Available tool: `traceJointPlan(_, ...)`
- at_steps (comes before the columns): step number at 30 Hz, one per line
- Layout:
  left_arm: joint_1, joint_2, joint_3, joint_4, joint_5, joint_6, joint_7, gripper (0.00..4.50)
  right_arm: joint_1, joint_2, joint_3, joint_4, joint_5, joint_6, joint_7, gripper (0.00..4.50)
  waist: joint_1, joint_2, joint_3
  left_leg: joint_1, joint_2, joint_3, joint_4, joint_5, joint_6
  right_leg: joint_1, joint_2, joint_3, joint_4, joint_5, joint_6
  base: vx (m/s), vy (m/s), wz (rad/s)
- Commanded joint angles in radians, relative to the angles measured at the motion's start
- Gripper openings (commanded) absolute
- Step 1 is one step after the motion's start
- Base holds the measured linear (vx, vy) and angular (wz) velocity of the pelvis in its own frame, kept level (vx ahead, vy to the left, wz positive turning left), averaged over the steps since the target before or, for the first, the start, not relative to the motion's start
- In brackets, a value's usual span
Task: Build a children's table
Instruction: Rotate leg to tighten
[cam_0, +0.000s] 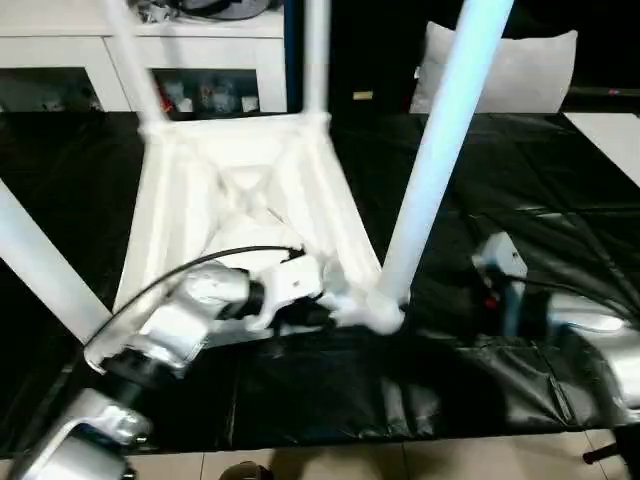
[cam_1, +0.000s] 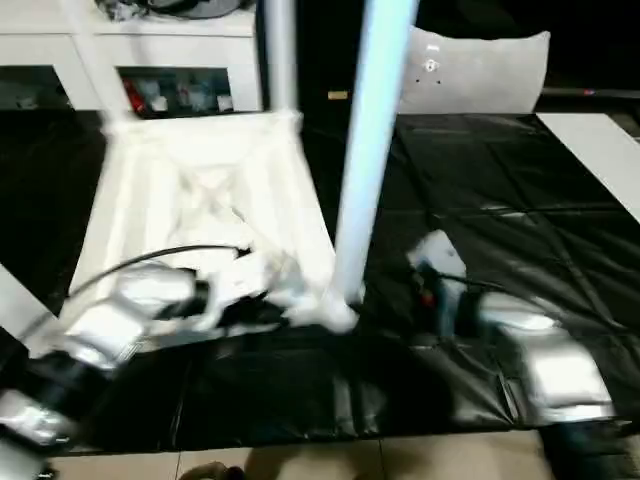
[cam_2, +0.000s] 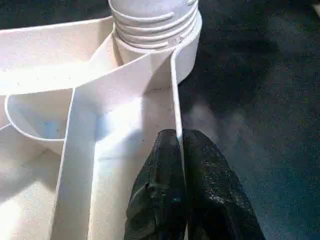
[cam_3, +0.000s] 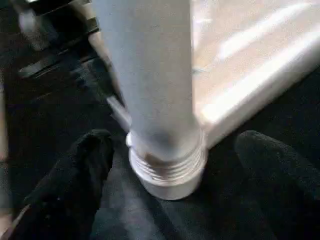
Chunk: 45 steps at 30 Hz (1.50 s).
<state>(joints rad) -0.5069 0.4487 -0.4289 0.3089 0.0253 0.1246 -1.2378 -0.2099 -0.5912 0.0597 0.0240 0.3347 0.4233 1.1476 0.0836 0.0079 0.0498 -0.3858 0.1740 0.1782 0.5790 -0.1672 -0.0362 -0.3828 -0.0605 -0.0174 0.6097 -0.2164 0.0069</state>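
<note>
Upside-down, the top (cam_0: 240, 190) holds a leg (cam_0: 440, 150) in its corner socket (cam_3: 167, 170); left jaws pinch its rim, right jaws wide.

Light falls from above, so the white plastic rectangular table top with ribbed underside (cam_0: 240, 200) glares nearly blank in both head views, its ribs washed out, while the glossy black sheet on the work table shows pale sheen along its creases. Motion blur smears the head views, most in the right eye, softening the silver forearms and the long tapered white tubular leg (cam_1: 365, 150). In the right wrist view that leg's threaded base is blurred and the black fingers (cam_3: 70, 185) are soft, whereas the left wrist view is sharp, with soft shadow under the ribs.
</note>
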Motion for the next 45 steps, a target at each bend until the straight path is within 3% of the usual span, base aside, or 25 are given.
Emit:
traceJointPlan(1,0.006,0.002,-0.067,-0.017,-0.003,-0.052,-0.095,0.0,-0.025,-0.018,0.018,0.013,0.016,-0.021,0.06,3.94,-0.003,-0.002,-0.055,0.028,0.059,-0.015,-0.064,-0.24,0.044,0.031,-0.075,0.032,-0.073,-0.109,-0.25,0.0,0.0,0.0)
traceJointPlan(3,0.004,0.016,-0.079,-0.02,-0.004,-0.07,-0.135,0.0,-0.043,-0.027,0.035,0.035,0.022,-0.029,0.111,3.52,0.003,-0.002,-0.054,0.032,0.062,-0.014,-0.067,-0.258,0.027,0.027,-0.075,0.032,-0.074,-0.145,-0.254,0.0,0.0,0.0)
traceJointPlan(5,0.002,0.019,-0.082,-0.019,-0.005,-0.077,-0.146,0.0,-0.047,-0.029,0.04,0.039,0.024,-0.031,0.124,3.48,0.008,-0.004,-0.055,0.034,0.064,-0.013,-0.066,-0.262,0.022,0.026,-0.075,0.033,-0.071,-0.145,-0.252,0.0,0.0,0.0)
traceJointPlan(16,-0.008,0.027,-0.097,-0.009,-0.011,-0.127,-0.199,0.0,-0.086,-0.001,0.117,0.066,0.042,-0.022,0.222,2.52,0.014,-0.004,-0.06,0.029,0.061,-0.012,-0.061,-0.219,0.031,0.029,-0.076,0.031,-0.063,-0.097,-0.26,0.0,0.0,0.0)
traceJointPlan(17,-0.011,0.025,-0.096,-0.002,-0.008,-0.132,-0.199,0.0,-0.087,0.005,0.121,0.068,0.042,-0.024,0.228,2.28,0.015,-0.004,-0.06,0.029,0.061,-0.012,-0.062,-0.222,0.03,0.029,-0.076,0.03,-0.063,-0.101,-0.261,0.0,0.0,0.0)
traceJointPlan(24,-0.01,0.012,-0.082,0.01,-0.013,-0.112,-0.182,0.0,-0.066,0.0,0.127,0.047,0.063,-0.006,0.235,2.06,0.016,-0.004,-0.06,0.031,0.06,-0.012,-0.061,-0.234,0.021,0.029,-0.077,0.031,-0.065,-0.124,-0.256,0.0,0.0,0.0)
traceJointPlan(28,-0.007,-0.034,-0.054,-0.003,-0.025,-0.002,-0.102,0.0,-0.029,0.046,0.089,0.009,0.073,0.015,0.13,2.05,0.018,-0.004,-0.058,0.03,0.059,-0.013,-0.062,-0.237,0.021,0.029,-0.077,0.032,-0.067,-0.136,-0.254,0.0,0.0,0.0)
traceJointPlan(29,-0.004,-0.056,-0.049,-0.027,-0.024,0.063,-0.063,0.0,-0.025,0.083,0.079,-0.01,0.053,0.029,0.041,2.04,0.015,0.002,-0.054,0.031,0.057,-0.015,-0.066,-0.267,0.006,0.025,-0.077,0.032,-0.072,-0.192,-0.244,0.0,0.0,0.0)
traceJointPlan(31,-0.004,-0.088,-0.04,-0.042,-0.011,0.104,-0.003,0.0,-0.034,0.134,0.071,-0.014,0.029,0.054,-0.065,2.04,0.01,-0.001,-0.051,0.033,0.056,-0.017,-0.069,-0.302,-0.009,0.024,-0.079,0.032,-0.078,-0.26,-0.231,0.0,0.0,0.0)
traceJointPlan(33,-0.005,-0.105,-0.035,-0.049,-0.003,0.127,0.031,0.0,-0.04,0.16,0.066,-0.013,0.017,0.068,-0.117,2.03,-0.006,-0.002,-0.047,0.034,0.053,-0.023,-0.073,-0.353,-0.04,0.02,-0.081,0.032,-0.088,-0.38,-0.195,0.0,0.0,0.0)
traceJointPlan(34,-0.021,-0.161,-0.028,-0.051,0.026,0.222,0.121,0.0,-0.066,0.24,0.05,0.012,-0.013,0.133,-0.268,2.01,-0.009,-0.001,-0.047,0.032,0.051,-0.026,-0.074,-0.358,-0.042,0.022,-0.081,0.031,-0.088,-0.402,-0.185,0.0,0.0,0.0)
traceJointPlan(36,-0.028,-0.183,-0.028,-0.049,0.038,0.26,0.153,0.0,-0.076,0.273,0.05,0.025,-0.036,0.146,-0.33,1.99,-0.034,-0.002,-0.042,0.032,0.047,-0.032,-0.077,-0.406,-0.067,0.015,-0.079,0.027,-0.096,-0.497,-0.151,0.0,0.0,0.0)
traceJointPlan(37,-0.034,-0.207,-0.028,-0.043,0.054,0.293,0.19,0.0,-0.085,0.312,0.047,0.04,-0.058,0.148,-0.396,1.99,-0.037,-0.002,-0.042,0.033,0.045,-0.035,-0.077,-0.418,-0.068,0.014,-0.081,0.025,-0.1,-0.528,-0.14,0.0,0.0,0.0)
traceJointPlan(39,-0.054,-0.272,-0.015,-0.007,0.086,0.352,0.3,0.0,-0.117,0.42,0.015,0.097,-0.081,0.163,-0.56,1.98,-0.062,-0.002,-0.041,0.03,0.039,-0.044,-0.075,-0.451,-0.075,0.01,-0.085,0.019,-0.112,-0.608,-0.105,-0.019,0.01,-0.1)
traceJointPlan(40,-0.061,-0.288,-0.014,0.002,0.093,0.362,0.326,0.0,-0.129,0.438,0.012,0.118,-0.099,0.162,-0.603,1.98,-0.065,-0.002,-0.042,0.03,0.038,-0.046,-0.075,-0.456,-0.074,0.011,-0.083,0.017,-0.114,-0.616,-0.097,0.0,0.0,0.0)
traceJointPlan(41,-0.07,-0.317,-0.012,0.018,0.109,0.375,0.372,0.0,-0.148,0.467,0.007,0.158,-0.116,0.133,-0.651,1.98,-0.071,-0.007,-0.042,0.036,0.038,-0.046,-0.073,-0.47,-0.064,0.003,-0.081,0.018,-0.12,-0.604,-0.095,0.0,0.0,0.0)
traceJointPlan(43,-0.072,-0.326,-0.013,0.02,0.114,0.38,0.382,0.0,-0.152,0.48,0.0,0.166,-0.105,0.126,-0.654,1.98,-0.075,-0.005,-0.04,0.041,0.037,-0.044,-0.07,-0.489,-0.059,-0.003,-0.079,0.018,-0.125,-0.607,-0.097,0.0,0.0,0.0)
traceJointPlan(44,-0.071,-0.334,-0.015,0.016,0.117,0.387,0.388,0.0,-0.153,0.492,-0.009,0.164,-0.095,0.119,-0.656,2.52,-0.075,-0.005,-0.041,0.042,0.038,-0.043,-0.07,-0.491,-0.05,-0.003,-0.079,0.02,-0.127,-0.596,-0.098,0.0,0.0,0.0)
traceJointPlan(45,-0.069,-0.336,-0.016,0.011,0.119,0.389,0.388,0.0,-0.154,0.502,-0.023,0.16,-0.084,0.116,-0.659,2.52,-0.075,-0.005,-0.04,0.043,0.038,-0.042,-0.071,-0.495,-0.045,-0.005,-0.078,0.02,-0.129,-0.586,-0.1,0.0,0.0,0.0)
